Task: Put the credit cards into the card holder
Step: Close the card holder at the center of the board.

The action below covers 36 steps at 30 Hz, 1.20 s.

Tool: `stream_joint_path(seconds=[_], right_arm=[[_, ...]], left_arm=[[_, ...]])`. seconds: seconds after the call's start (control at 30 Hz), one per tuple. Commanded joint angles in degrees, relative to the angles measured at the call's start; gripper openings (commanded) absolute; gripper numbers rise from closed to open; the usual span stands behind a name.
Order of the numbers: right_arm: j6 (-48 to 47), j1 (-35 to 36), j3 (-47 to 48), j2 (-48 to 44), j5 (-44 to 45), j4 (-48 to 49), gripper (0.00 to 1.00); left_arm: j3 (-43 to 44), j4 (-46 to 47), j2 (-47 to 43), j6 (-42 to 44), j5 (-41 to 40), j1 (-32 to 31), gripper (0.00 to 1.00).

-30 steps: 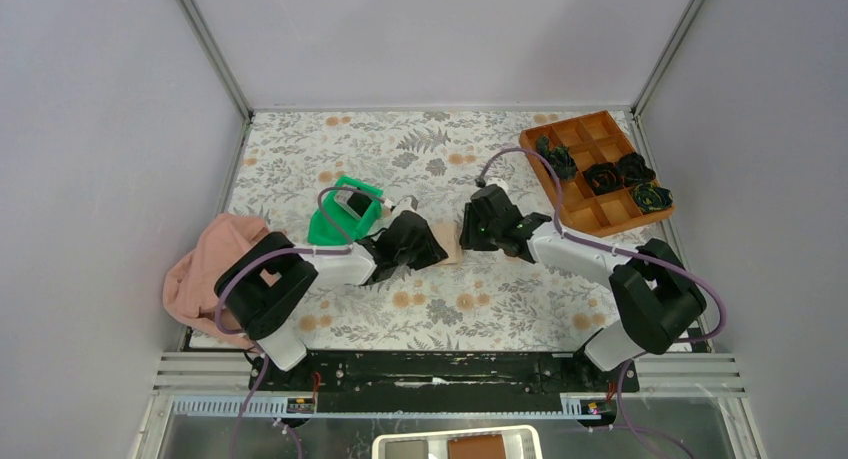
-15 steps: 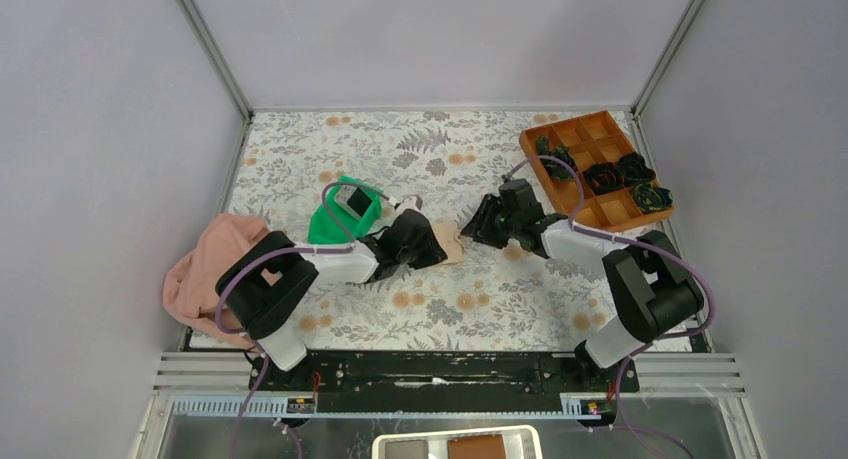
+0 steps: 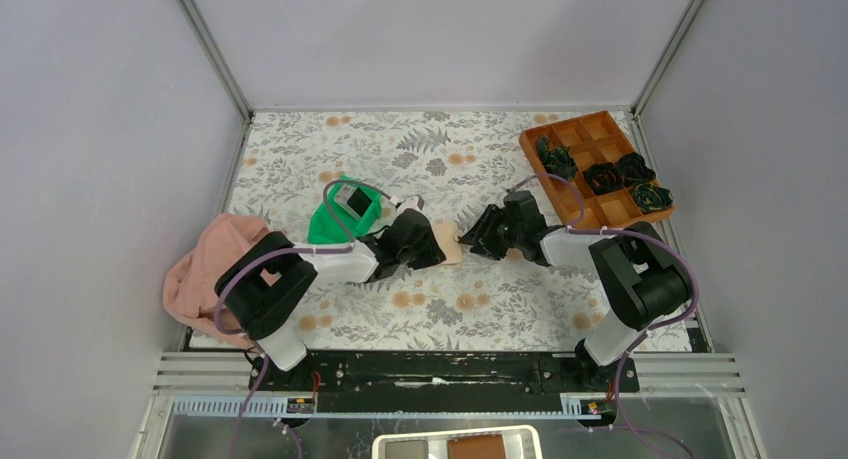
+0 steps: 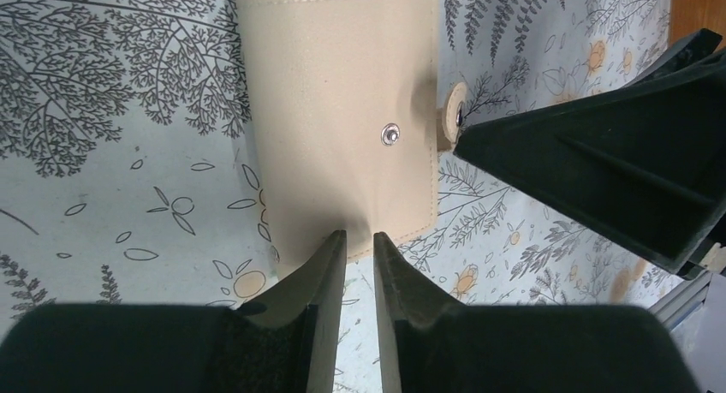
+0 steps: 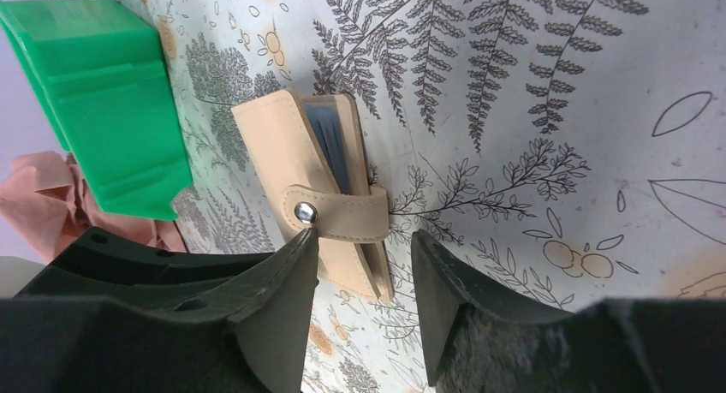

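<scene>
Left pincer (image 4: 360,249) is clenched on the edge of the tan card holder (image 4: 334,110), which lies on the floral counter (image 3: 470,309). Right pincer (image 5: 360,247) is released, its fingers straddling the snap tab (image 5: 342,217). The green tray (image 5: 111,110) sits nearby.

From high above the near edge we look down over the whole tabletop (image 3: 450,149). Our two wrist cameras hang close over its middle, facing one another, and both share the card holder (image 4: 338,110).
</scene>
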Motion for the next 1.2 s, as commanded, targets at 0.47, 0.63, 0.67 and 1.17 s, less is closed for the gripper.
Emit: stream_joint_path(seconds=[0.47,0.63,0.67,1.17], right_arm=[[4.55,-1.94,-3.24,-0.87,-3.93,8.57,0.52],[5.35,-2.02,-4.32,-1.59,-4.58,9.09,0.52],[5.54,-1.98,-4.72,-1.97,-4.59,9.15,0.52],[13.17,-1.85,-8.85,-2.36,-6.05,15.58,0.53]], left_arm=[[-0.30,-13.22,-9.40,2.48,-5.82,-0.12,0.41],[0.52,-12.39,-10.14,1.73,-6.23,-0.12,0.48],[0.67,-12.45,-10.25,1.69,-6.49,-0.10,0.50],[-3.27,-7.11,-9.18,0.90,-7.50,9.25,0.59]])
